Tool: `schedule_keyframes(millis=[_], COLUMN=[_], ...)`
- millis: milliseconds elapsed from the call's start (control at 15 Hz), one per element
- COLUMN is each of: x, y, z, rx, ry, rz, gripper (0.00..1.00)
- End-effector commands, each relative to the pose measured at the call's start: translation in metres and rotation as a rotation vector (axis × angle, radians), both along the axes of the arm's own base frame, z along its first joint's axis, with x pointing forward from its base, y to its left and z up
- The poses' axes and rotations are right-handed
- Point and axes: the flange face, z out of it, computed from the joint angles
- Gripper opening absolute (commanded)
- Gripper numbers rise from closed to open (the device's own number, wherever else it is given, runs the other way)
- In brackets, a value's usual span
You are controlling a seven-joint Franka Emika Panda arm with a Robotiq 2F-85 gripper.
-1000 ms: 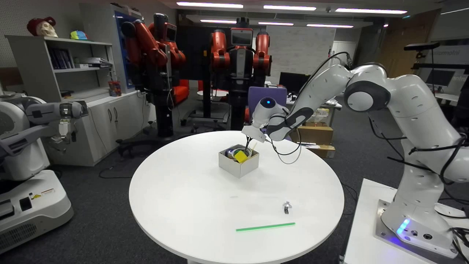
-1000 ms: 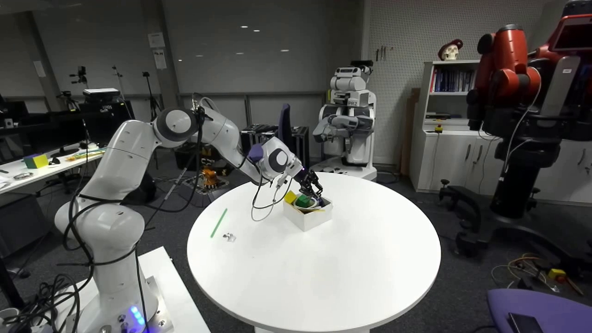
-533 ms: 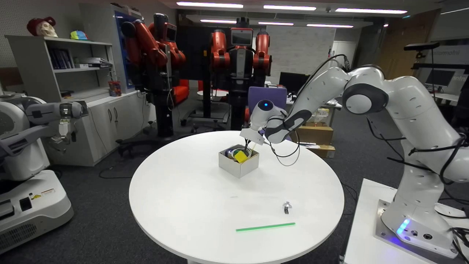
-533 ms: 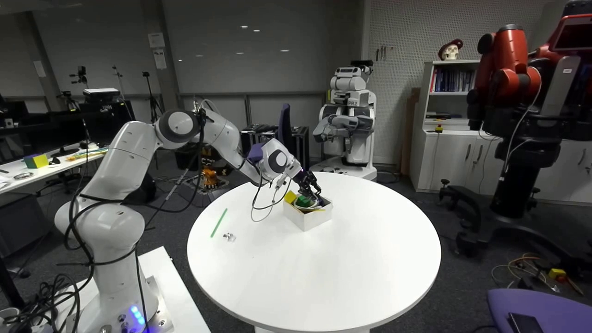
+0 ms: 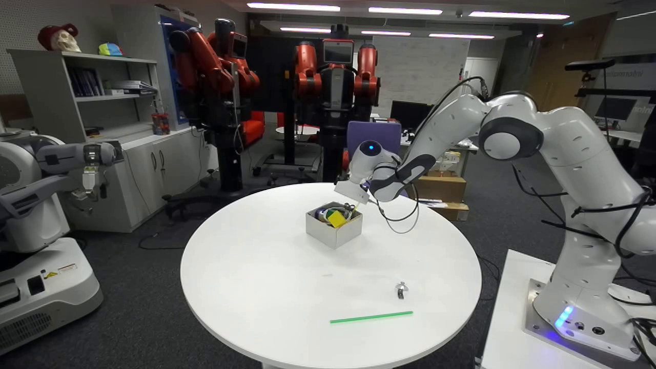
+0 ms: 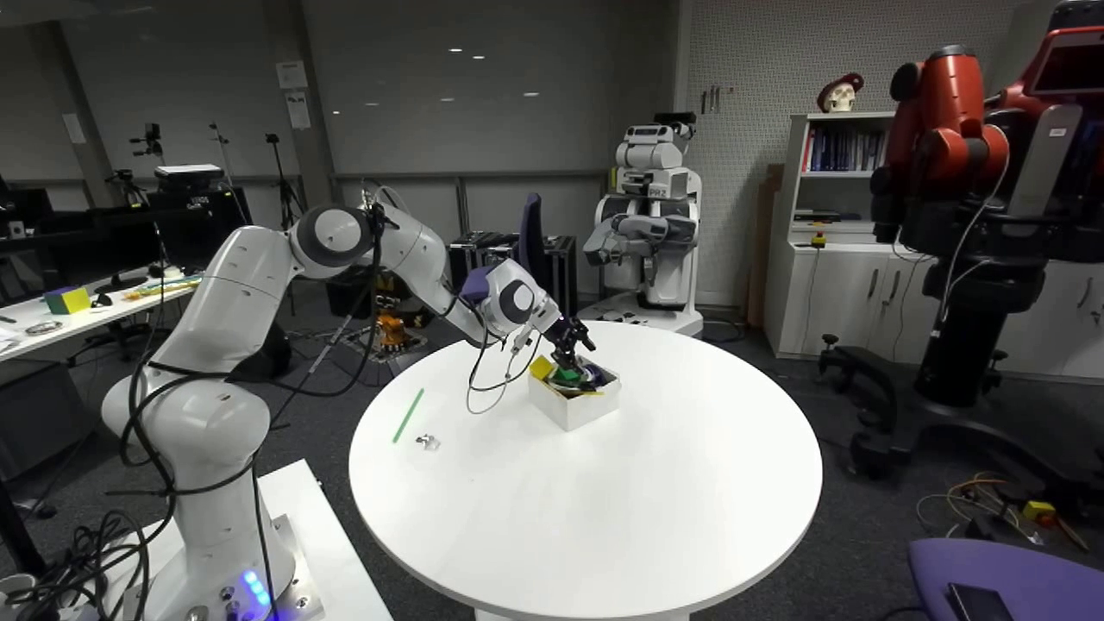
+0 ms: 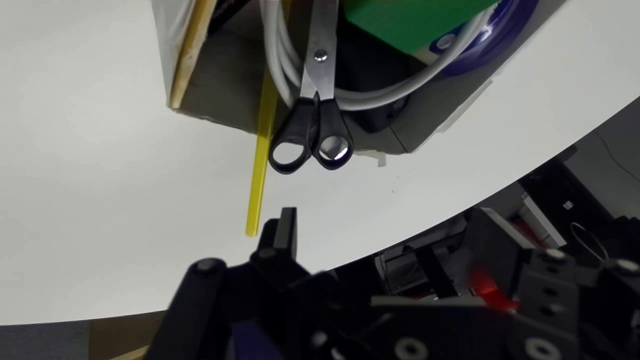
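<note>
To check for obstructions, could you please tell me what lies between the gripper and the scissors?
Nothing: in the wrist view, only bare tabletop shows between the open gripper and the scissors.

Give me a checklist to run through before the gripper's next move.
1. Gripper open and holding nothing: ok.
2. Gripper apart from the scissors: ok, a gap shows in the wrist view.
3. Box upright on the table: ok.
4. Scissors wholly inside the box: not ok, the handles jut past its rim.
5. Yellow strip wholly inside: not ok, one end sticks out.
6. Scissors free of the white cable: cannot tell, the blades cross over it.
</note>
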Motion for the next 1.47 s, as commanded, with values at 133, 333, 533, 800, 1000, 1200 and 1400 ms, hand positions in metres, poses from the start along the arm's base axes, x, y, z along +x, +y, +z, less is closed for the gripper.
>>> schedule_keyframes(millis=[133, 333, 533, 800, 1000, 1200, 1400], x=[-0.002, -0.026, -0.055, -0.102, -0.144, -0.186, -0.226], y=[0.002, 0.006, 0.014, 0.022, 0.039, 0.06, 0.077], z=[0.009, 0.025, 0.048, 0.078, 0.077, 0.057, 0.027], rx=[-0.009, 0.033, 0.08, 0.152, 0.198, 0.287, 0.387], ry=[0.031, 0.113, 0.178, 0.261, 0.345, 0.428, 0.536], rz=[0.006, 0.066, 0.186, 0.336, 0.459, 0.566, 0.673], gripper=[1.0, 1.0, 1.0, 1.0, 1.0, 1.0, 1.0])
